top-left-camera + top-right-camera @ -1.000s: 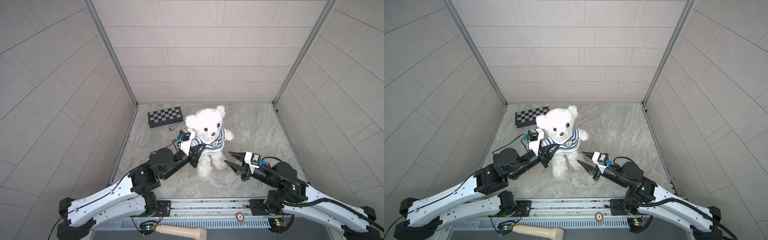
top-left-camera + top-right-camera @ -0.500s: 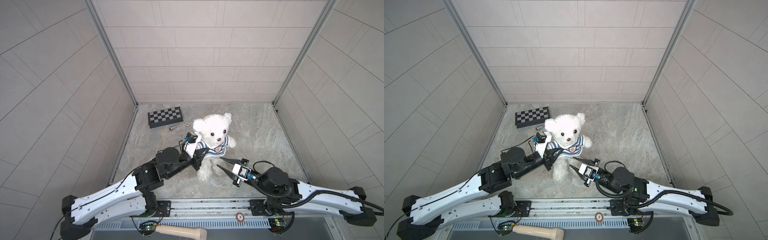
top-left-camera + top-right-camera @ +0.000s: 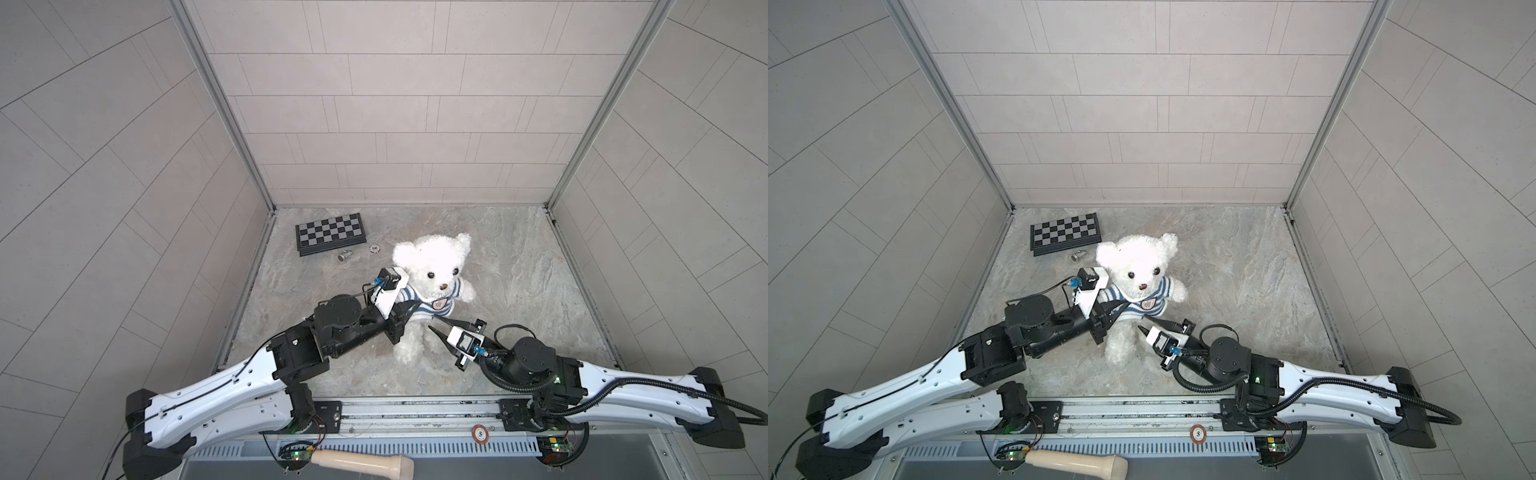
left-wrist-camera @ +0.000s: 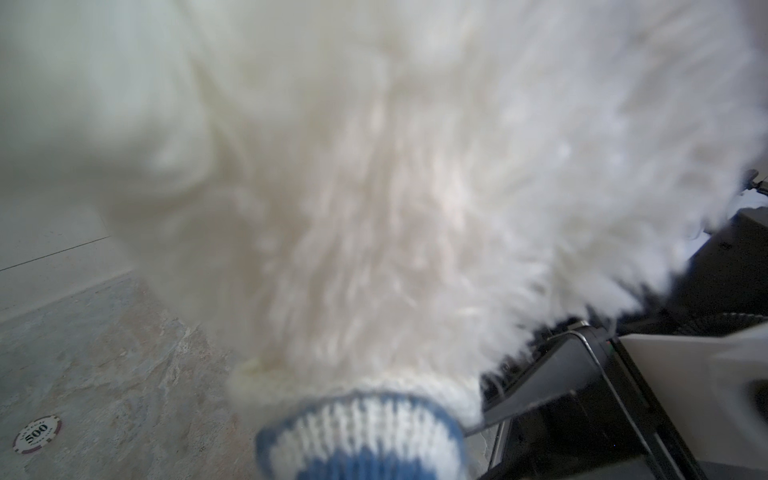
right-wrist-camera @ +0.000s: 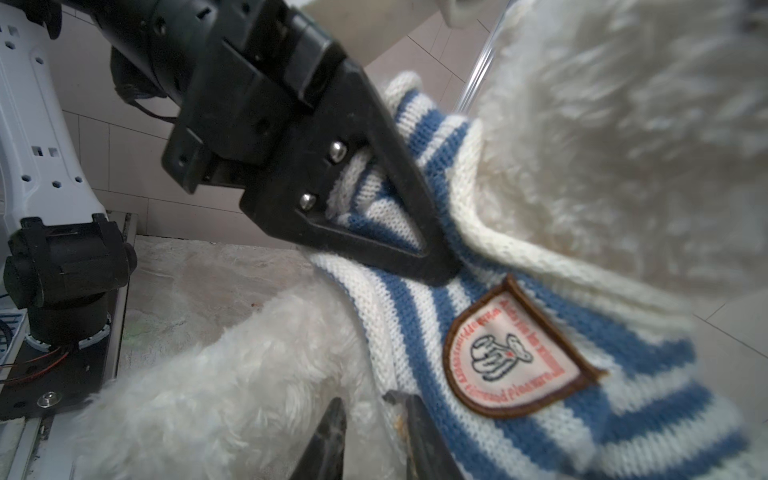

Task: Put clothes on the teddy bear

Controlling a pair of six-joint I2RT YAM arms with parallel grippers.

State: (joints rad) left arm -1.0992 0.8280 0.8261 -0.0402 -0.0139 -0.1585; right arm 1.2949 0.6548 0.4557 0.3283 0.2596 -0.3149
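Teddy bear (image 3: pixel 432 266) shifted right, upright (face-up).

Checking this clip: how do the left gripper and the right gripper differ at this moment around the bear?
The left gripper is shut on the striped shirt just below its collar; the right gripper has its jaws slightly apart and plainly clamps nothing. The left gripper sits high on the shirt; the right gripper sits low, at its hem. Shared: both have black tapered jaws and point at the teddy bear's front.

The teddy bear (image 3: pixel 432 266) stands upright, left jaws clamping its striped shirt (image 3: pixel 438 303).
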